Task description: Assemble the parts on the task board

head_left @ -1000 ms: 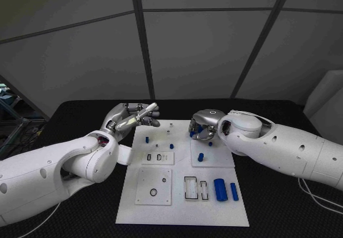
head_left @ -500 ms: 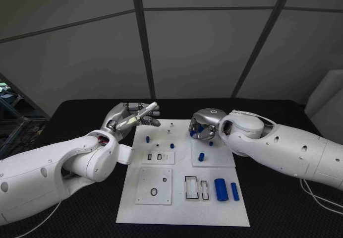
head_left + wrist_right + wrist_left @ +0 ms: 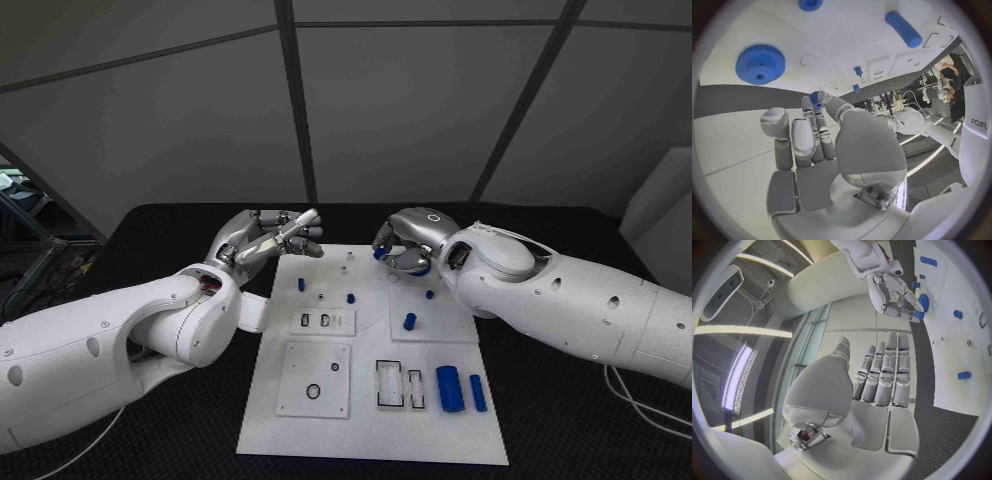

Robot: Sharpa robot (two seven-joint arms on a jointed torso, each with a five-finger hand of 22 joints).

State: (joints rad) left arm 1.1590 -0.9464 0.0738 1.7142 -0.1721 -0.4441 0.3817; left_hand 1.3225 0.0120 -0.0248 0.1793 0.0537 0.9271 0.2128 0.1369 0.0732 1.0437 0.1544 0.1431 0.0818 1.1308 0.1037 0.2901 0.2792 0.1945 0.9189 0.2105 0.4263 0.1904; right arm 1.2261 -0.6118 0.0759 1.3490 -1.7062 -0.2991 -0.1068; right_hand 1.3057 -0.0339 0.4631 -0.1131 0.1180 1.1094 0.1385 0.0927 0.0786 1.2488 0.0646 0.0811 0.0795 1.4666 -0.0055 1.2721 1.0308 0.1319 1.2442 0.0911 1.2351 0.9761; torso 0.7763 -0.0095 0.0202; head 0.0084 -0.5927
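Right hand [image 3: 408,240] hovering over far end of task board [image 3: 375,425], pinching small blue part [image 3: 815,96] at fingertips, seemingly lining it up for seating. Blue gear [image 3: 760,63] lying on board just beyond those fingers, open board around it. Left hand [image 3: 270,235] waiting off board's far-left corner, fingers straight, holding nothing, leaving working room.

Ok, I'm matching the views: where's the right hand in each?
Head view: right hand over the board's far edge, right of middle.
Left wrist view: hand beyond the left hand's fingers, reaching over the board.
Right wrist view: hand in the middle, pinching a blue part.
Shared landmark: the board.
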